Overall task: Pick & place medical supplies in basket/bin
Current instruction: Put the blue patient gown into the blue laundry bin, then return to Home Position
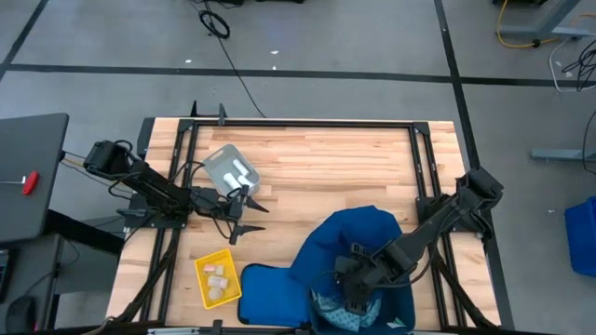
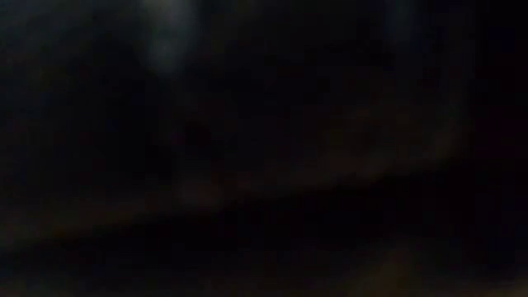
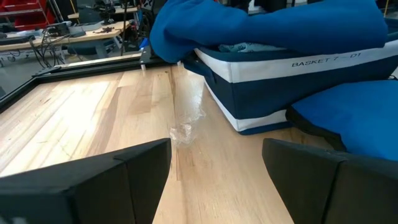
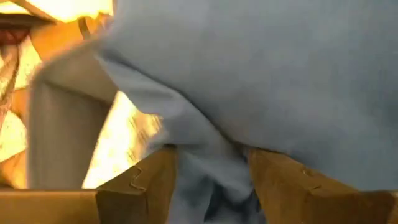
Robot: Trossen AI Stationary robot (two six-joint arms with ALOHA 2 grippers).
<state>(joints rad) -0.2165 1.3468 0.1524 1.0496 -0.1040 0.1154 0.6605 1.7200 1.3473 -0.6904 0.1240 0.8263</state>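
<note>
Your right end effector (image 1: pixel 352 290) is down inside the dark blue bin (image 1: pixel 400 312), fingers spread with light blue cloth (image 4: pixel 205 180) lying between them, not clearly pinched. The dark blue cloth (image 1: pixel 349 237) drapes over the bin's far rim, crowding your exit, so lift straight up. Left end effector (image 1: pixel 240 216) waits spread near the grey tray (image 1: pixel 229 170); yellow basket (image 1: pixel 217 280) holds packets.
</note>
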